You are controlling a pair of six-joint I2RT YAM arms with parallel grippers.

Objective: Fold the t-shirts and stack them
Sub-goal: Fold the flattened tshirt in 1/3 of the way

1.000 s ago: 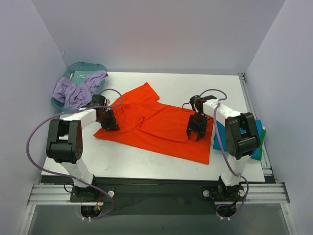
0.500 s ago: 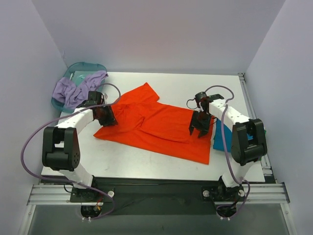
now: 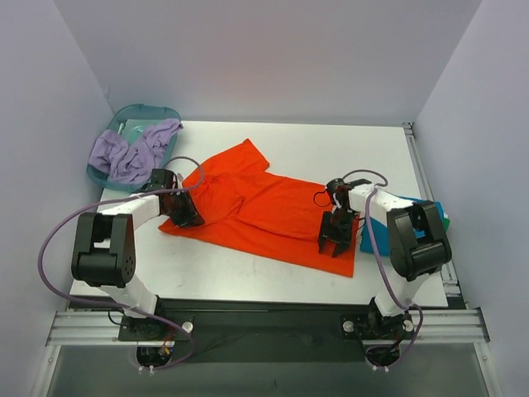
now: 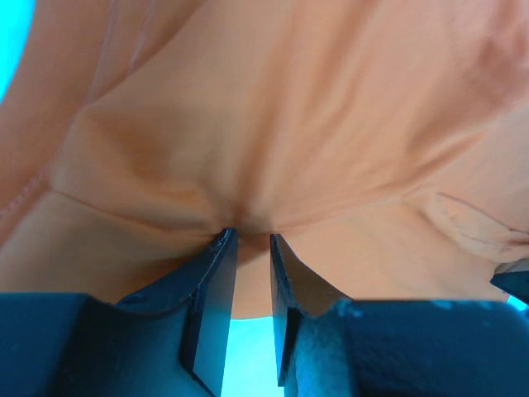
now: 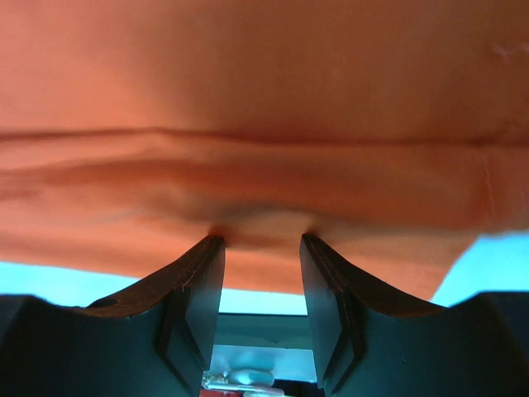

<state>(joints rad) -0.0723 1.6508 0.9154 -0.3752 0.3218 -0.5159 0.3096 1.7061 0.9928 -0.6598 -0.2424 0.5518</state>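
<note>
A bright orange-red t-shirt (image 3: 264, 207) lies spread across the table, one sleeve pointing to the back. My left gripper (image 3: 188, 217) stands on its left part near the front edge. Its jaws are a narrow gap apart, tips pressed into the cloth (image 4: 289, 124), which puckers around them (image 4: 248, 236). My right gripper (image 3: 334, 244) is on the shirt's right end, near the front right corner. Its jaws are wider apart, and its tips (image 5: 262, 238) dent a folded band of the cloth (image 5: 264, 83). A folded teal-blue t-shirt (image 3: 367, 238) shows behind the right arm, mostly hidden.
A translucent teal basin (image 3: 140, 112) with a crumpled lilac cloth (image 3: 132, 153) sits at the back left corner. The white table (image 3: 331, 149) reaches back to the wall. A metal rail runs along the table's right edge (image 3: 417, 165).
Both grippers moved away towards the back, then came forward again. The right one now stands nearer the shirt's front right corner. The shirt's outline has barely shifted.
</note>
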